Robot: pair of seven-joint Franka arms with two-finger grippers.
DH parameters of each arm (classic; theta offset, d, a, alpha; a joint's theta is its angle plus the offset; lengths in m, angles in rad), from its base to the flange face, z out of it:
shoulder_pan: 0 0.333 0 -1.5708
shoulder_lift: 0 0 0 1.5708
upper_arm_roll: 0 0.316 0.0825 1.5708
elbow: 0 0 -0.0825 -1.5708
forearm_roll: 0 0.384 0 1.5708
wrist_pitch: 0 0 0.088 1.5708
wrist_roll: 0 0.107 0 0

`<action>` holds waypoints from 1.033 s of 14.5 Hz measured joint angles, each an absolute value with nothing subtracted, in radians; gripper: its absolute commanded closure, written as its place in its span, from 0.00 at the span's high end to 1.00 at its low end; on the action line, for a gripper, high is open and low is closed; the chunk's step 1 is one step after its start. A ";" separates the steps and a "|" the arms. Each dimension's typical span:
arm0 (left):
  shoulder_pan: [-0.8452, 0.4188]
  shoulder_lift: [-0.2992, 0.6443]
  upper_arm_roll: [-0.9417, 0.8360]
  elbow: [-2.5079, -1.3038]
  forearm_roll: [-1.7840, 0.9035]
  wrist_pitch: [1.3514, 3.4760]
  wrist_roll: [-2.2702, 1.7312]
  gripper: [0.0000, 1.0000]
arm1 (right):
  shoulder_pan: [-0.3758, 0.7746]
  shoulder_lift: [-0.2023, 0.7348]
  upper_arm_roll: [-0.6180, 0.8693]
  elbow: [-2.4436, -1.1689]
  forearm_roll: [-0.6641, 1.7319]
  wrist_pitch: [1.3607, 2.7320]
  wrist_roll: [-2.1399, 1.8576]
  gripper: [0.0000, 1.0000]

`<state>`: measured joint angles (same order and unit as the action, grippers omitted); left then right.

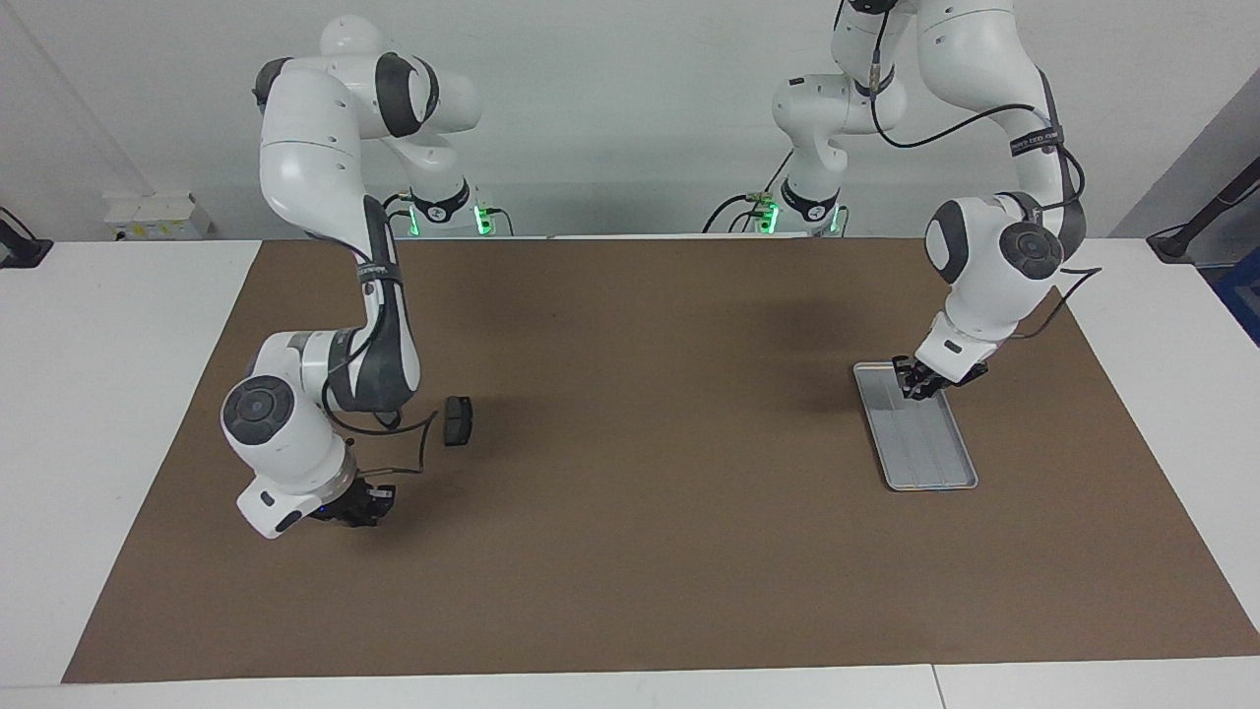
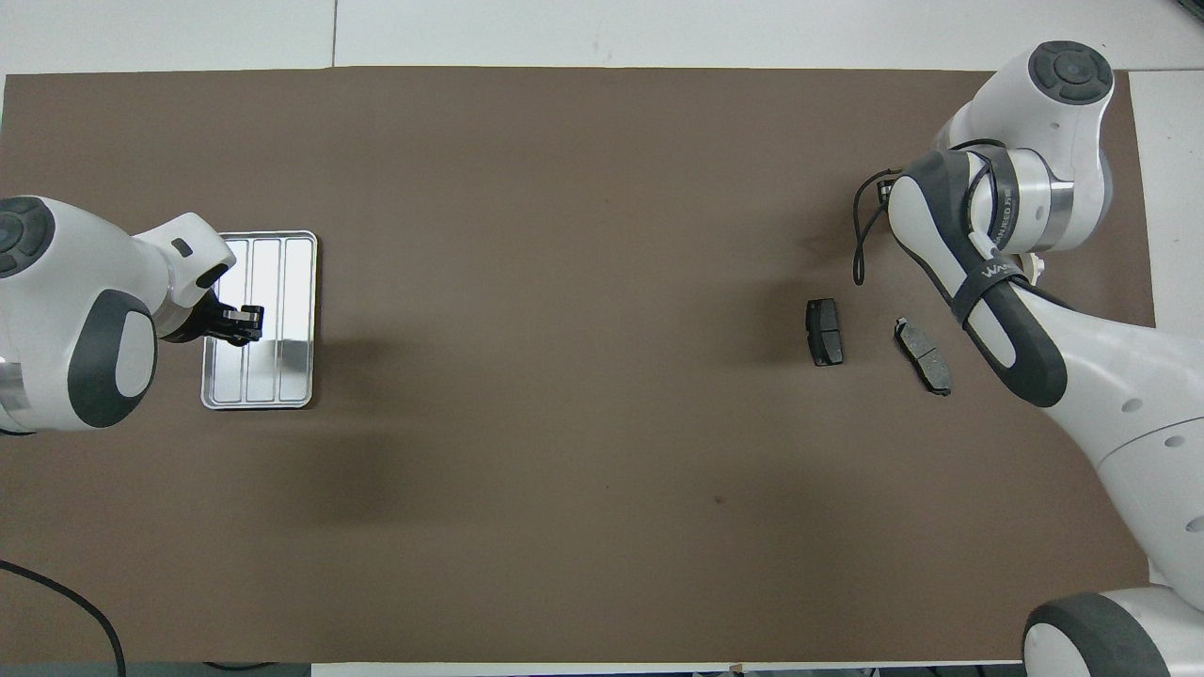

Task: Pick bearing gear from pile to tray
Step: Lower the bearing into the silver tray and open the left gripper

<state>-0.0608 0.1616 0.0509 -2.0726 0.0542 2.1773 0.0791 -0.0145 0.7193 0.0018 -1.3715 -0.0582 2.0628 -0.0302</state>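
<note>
The right gripper (image 1: 372, 504) sits low at the mat (image 1: 630, 551) near the right arm's end, fingertips shut; what they pinch, if anything, is hidden beneath the wrist. The left gripper (image 1: 915, 386) hangs over the tray (image 1: 935, 463), nearly closed, perhaps on a tiny dark part, though I cannot make it out. Two brake pads (image 2: 825, 331) lie beside the right arm.

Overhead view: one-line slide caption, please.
Left gripper over the tray; two brake pads beside the right arm.
</note>
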 measured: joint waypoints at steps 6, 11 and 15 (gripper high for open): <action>-0.048 0.161 0.039 -2.154 0.054 2.273 0.084 0.00 | 0.024 0.720 -0.001 -1.336 -0.060 1.926 0.030 0.00; -0.049 0.161 0.031 -2.197 0.054 2.324 0.074 0.00 | 0.192 0.713 0.001 -1.271 0.018 1.812 0.393 0.00; -0.048 0.161 0.033 -2.221 0.054 2.359 0.074 0.00 | 0.366 0.710 0.006 -1.257 0.022 1.832 0.750 0.00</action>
